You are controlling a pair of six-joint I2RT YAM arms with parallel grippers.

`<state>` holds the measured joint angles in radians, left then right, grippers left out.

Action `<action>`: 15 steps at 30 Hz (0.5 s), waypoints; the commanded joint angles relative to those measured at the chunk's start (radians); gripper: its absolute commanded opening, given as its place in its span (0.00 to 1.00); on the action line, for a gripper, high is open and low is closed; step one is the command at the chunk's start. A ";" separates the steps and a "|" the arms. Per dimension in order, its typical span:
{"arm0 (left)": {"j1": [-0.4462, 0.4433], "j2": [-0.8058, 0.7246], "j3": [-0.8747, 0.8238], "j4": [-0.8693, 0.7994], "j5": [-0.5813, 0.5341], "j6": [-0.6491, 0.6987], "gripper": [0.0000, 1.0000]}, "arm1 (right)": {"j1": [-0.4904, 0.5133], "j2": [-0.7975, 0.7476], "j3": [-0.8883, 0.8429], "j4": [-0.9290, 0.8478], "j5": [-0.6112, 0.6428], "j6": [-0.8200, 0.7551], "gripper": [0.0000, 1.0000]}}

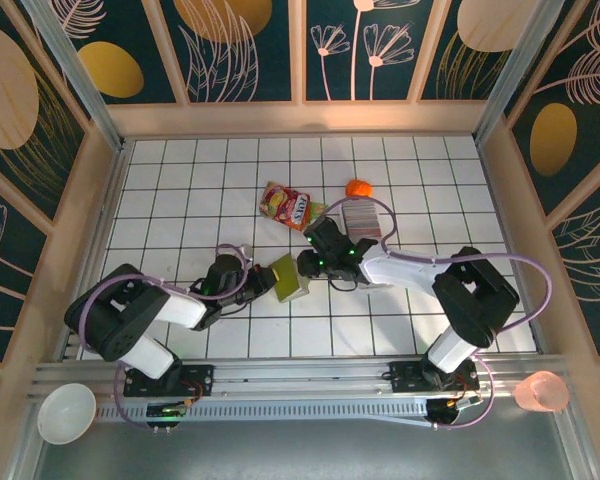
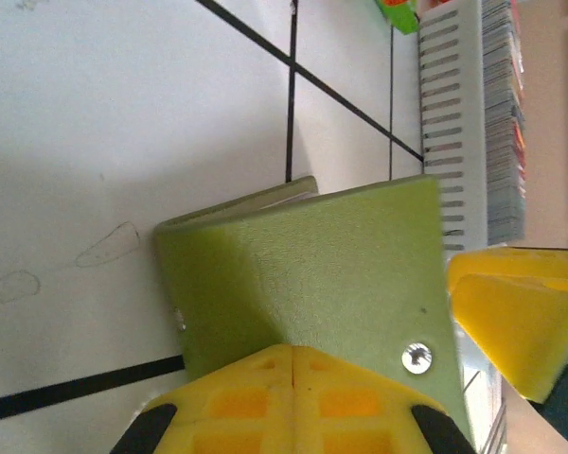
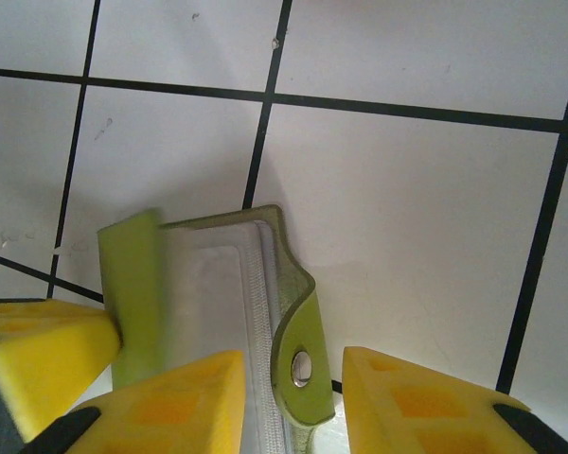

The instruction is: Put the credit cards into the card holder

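Two grippers at the card holder (image 1: 290, 279), which sits half open between them on the table (image 1: 180, 200). Left gripper (image 2: 292, 367): jaws pressed together, against the outside of the green outer flap. Right gripper (image 3: 295, 402): jaws spread, snap tab (image 3: 301, 364) between them, no clear contact. Credit cards (image 1: 360, 217) stacked on edge in the slotted tray (image 2: 445, 113), beyond the right gripper, apart from the holder
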<state>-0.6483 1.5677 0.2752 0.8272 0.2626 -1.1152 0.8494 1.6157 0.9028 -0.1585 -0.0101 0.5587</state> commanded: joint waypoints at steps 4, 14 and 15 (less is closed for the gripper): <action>-0.004 0.064 0.026 0.000 0.012 0.011 0.00 | -0.010 0.023 0.027 -0.001 -0.012 -0.016 0.30; -0.004 0.041 0.097 -0.264 -0.057 0.107 0.00 | -0.011 0.061 0.046 0.001 -0.026 -0.029 0.24; -0.004 0.041 0.102 -0.287 -0.063 0.115 0.00 | -0.012 0.060 0.048 -0.005 -0.017 -0.030 0.22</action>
<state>-0.6540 1.5990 0.3626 0.7055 0.2783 -1.0580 0.8448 1.6619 0.9165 -0.1577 -0.0284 0.5457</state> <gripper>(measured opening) 0.042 0.233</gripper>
